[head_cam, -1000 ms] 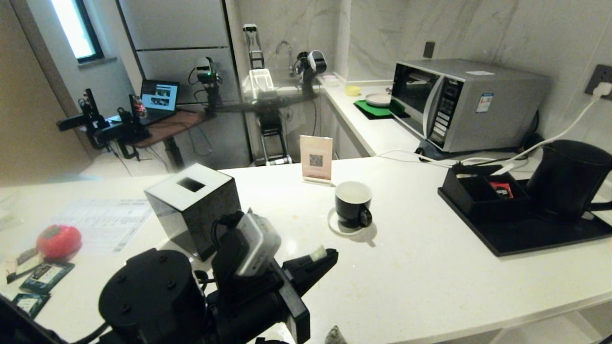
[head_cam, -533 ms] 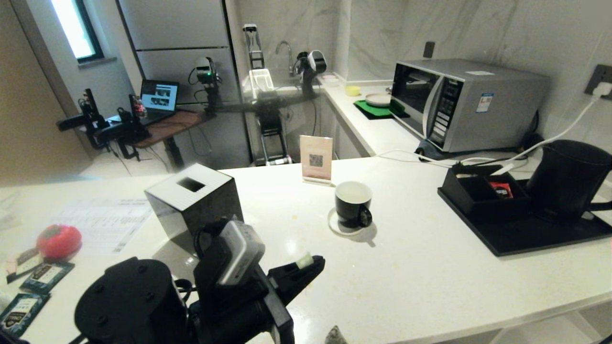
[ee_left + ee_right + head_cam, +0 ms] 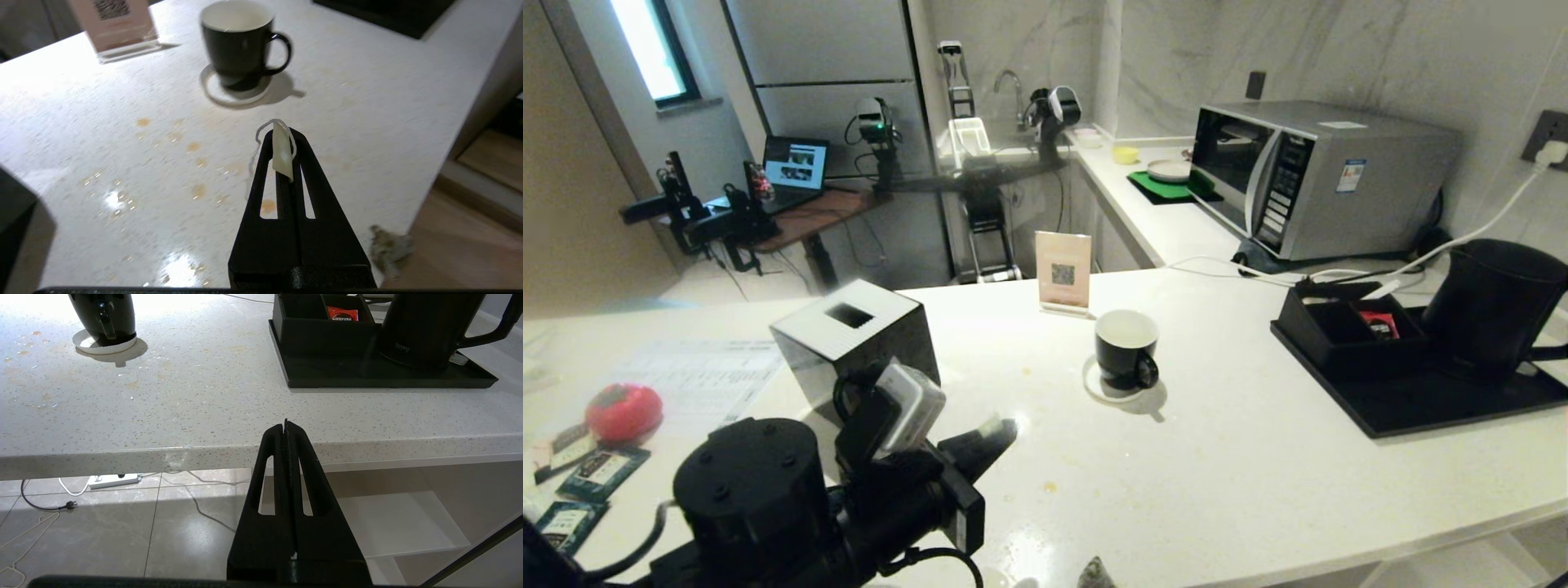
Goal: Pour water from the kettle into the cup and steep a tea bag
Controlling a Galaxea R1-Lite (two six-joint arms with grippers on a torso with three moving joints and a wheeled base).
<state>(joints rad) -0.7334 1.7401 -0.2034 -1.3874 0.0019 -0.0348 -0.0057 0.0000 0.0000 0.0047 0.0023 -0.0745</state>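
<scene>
Leftward and back from the cup went the left tool — pinching the tea bag tag, its bag apparently lying by the desk edge. Steeping looked done; next, dropping it somewhere clear.

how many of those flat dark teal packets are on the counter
3, all at the counter's far left edge in the head view: flat dark teal packet below the red ball, another nearer, a third partly cut off. More may be hidden.
</scene>
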